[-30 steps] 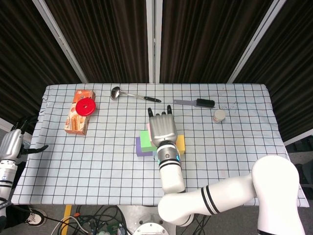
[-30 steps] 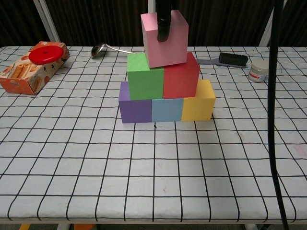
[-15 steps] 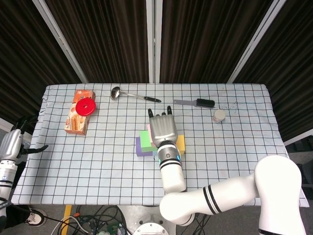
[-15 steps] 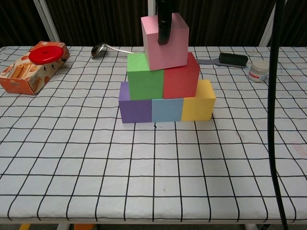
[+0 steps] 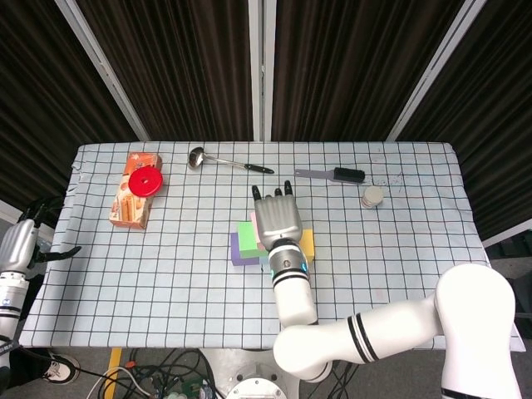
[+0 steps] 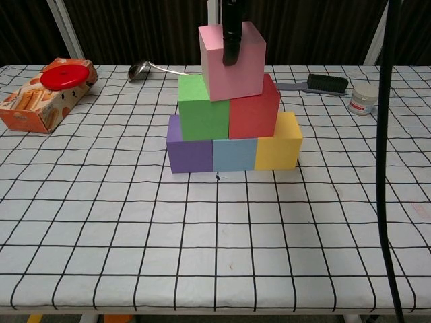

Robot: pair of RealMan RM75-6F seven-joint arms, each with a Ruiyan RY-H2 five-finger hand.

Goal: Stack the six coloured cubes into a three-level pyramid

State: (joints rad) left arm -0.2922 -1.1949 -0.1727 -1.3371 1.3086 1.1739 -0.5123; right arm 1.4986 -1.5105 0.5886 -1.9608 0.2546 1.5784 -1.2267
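Head view: right hand (image 5: 277, 219) sits over the stack, barely changed vs 1 s ago; fingers point toward the far side, back of hand up, covering most of the cubes. It grips the pink cube (image 5: 253, 218), only a sliver showing at the hand's left edge. Green cube (image 5: 246, 233), purple cube (image 5: 238, 252) and yellow cube (image 5: 307, 243) peek out round the hand. Left hand (image 5: 21, 246) is off the table's left edge, well apart from everything, same spot as before, holding nothing, fingers apart. Stack is mid-table w/ bare cloth (image 5: 166, 274) on the near side and both flanks. Far side: box (image 5: 135, 190) w/ red disc (image 5: 146, 180) at left, ladle (image 5: 226, 161) centre, brush (image 5: 332, 174) and jar (image 5: 373, 196) at right, all near the far edge, apart from the stack.

Chest view: pink cube (image 6: 232, 60) is tilted, a bit lower and nearer level than 1 s ago, its lower edge touching the green cube (image 6: 202, 108) and red cube (image 6: 254, 108). One dark finger (image 6: 231, 33) lies down its front face. Bottom row: purple cube (image 6: 189, 147), blue cube (image 6: 234, 153), yellow cube (image 6: 277, 142), side by side and touching. Broad open cloth (image 6: 215, 249) nearside.
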